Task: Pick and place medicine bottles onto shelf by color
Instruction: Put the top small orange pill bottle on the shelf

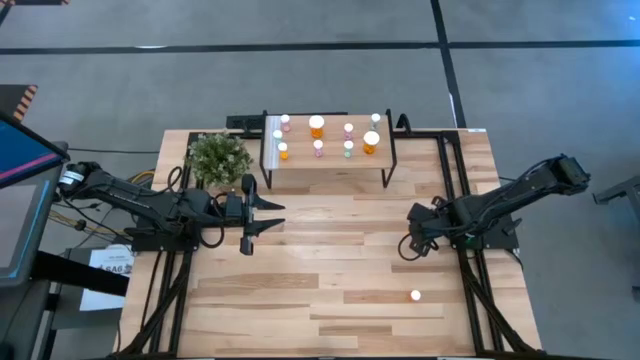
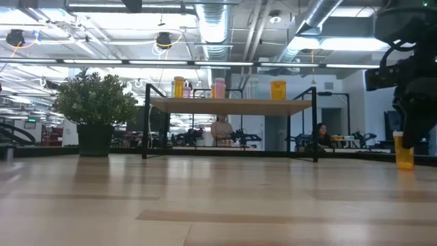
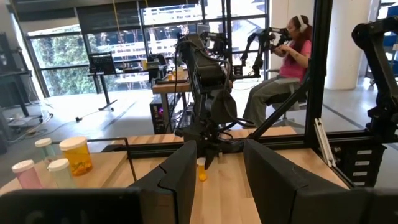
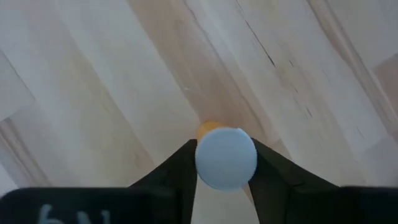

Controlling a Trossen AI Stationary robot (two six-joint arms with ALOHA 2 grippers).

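My right pincer (image 4: 224,171): black fingers (image 4: 177,171) on an orange bottle (image 4: 210,129), white cap (image 4: 226,158). Left pincer (image 1: 265,216) black too. Surface (image 1: 330,300): pale wood planks, striped grain. Shelf (image 1: 330,165): light wood top, black legs, carrying orange, pink and green bottles, white caps. Lone white cap (image 1: 415,295) near my front edge. Green plant (image 1: 218,155), dark pot.

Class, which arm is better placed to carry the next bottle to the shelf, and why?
Right. Its hand already grips a small orange bottle with a white cap over the wooden tabletop. The left hand is open and empty.
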